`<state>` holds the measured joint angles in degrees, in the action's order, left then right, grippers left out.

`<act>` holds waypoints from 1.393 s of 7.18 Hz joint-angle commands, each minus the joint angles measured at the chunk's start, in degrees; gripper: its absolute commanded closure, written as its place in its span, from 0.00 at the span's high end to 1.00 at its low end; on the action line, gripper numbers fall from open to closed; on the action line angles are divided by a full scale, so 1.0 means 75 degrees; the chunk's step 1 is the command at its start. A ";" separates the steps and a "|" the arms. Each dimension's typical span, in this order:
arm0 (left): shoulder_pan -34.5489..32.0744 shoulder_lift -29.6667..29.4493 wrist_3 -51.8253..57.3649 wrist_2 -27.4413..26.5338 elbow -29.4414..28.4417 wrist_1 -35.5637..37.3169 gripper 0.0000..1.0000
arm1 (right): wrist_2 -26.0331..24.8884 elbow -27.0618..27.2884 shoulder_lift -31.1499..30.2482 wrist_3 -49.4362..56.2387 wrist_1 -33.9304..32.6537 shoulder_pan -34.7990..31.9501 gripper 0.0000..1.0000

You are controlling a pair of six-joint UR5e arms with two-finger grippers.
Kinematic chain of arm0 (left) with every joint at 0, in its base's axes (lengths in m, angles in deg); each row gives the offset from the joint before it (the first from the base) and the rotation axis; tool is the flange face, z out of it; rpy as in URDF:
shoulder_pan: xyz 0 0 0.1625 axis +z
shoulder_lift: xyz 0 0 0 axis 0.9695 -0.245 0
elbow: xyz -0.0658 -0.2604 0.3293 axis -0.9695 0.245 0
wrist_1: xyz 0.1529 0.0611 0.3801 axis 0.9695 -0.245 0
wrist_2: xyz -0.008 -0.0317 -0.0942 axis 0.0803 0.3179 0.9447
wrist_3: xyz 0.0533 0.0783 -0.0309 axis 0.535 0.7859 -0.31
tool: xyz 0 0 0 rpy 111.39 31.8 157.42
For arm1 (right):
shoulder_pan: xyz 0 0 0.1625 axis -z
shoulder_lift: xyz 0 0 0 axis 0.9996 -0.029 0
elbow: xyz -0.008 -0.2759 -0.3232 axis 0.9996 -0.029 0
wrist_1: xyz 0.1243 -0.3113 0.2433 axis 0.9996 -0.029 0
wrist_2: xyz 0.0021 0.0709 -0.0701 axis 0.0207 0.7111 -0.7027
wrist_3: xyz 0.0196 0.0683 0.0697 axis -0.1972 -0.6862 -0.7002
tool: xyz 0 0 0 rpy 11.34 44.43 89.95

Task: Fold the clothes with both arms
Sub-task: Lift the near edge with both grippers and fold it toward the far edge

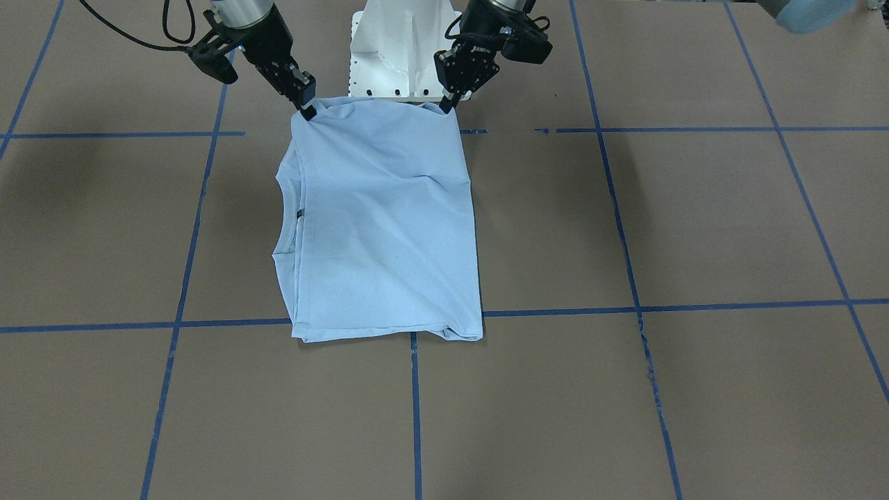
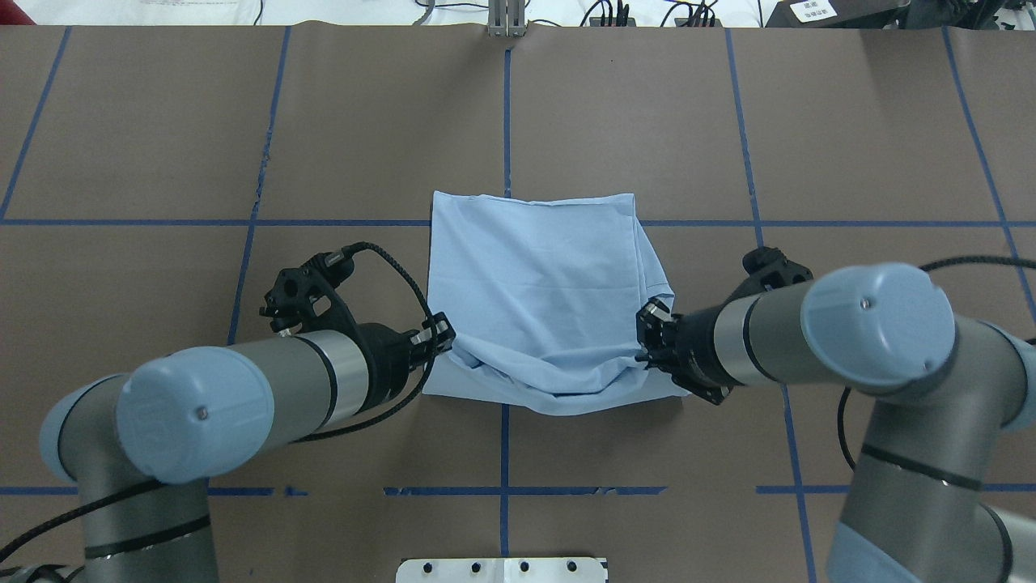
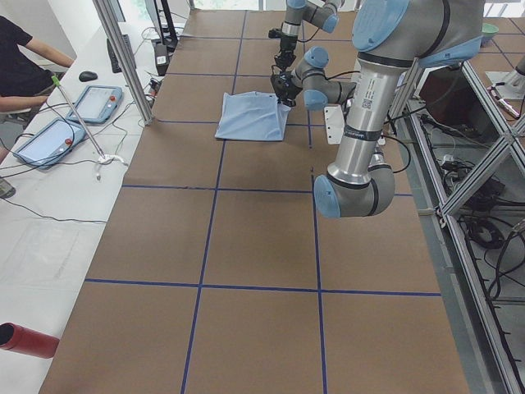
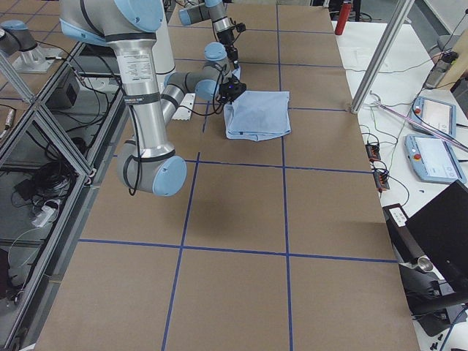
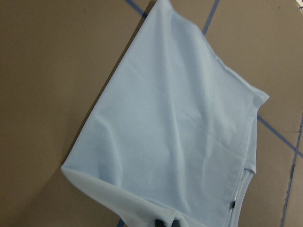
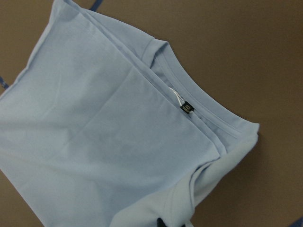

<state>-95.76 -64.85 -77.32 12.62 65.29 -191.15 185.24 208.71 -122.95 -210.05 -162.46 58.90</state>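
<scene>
On brown table [image 1: 694,222], soft rect. folded T-shirt [image 1: 382,229], L/R jaws clamped on corners.

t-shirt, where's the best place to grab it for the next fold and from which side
Grip the T-shirt at the two corners of its robot-side edge, coming from the robot's side. That edge is straight with corners sticking out; the left end effector and right end effector pinch there now. The collar side is curved.
</scene>
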 commanded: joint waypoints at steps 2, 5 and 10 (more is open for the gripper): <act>-0.1065 -0.0832 0.1078 0.0047 -0.1720 -0.0127 0.00 | 0.0613 -0.1859 0.1037 0.1009 0.0036 -0.1160 0.00; -0.1837 -0.1500 0.1814 0.0059 -0.3675 -0.1412 0.00 | 0.0648 -0.3661 0.2054 0.1698 0.0059 -0.1383 0.00; -0.2894 -0.2137 0.3050 0.1154 -0.5739 -0.3408 1.00 | 0.2699 -0.6098 0.2950 0.4187 0.2099 -0.3177 1.00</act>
<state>-116.63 -81.72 -54.73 16.58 19.62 -216.30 202.66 162.07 -100.87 -179.68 -147.15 36.73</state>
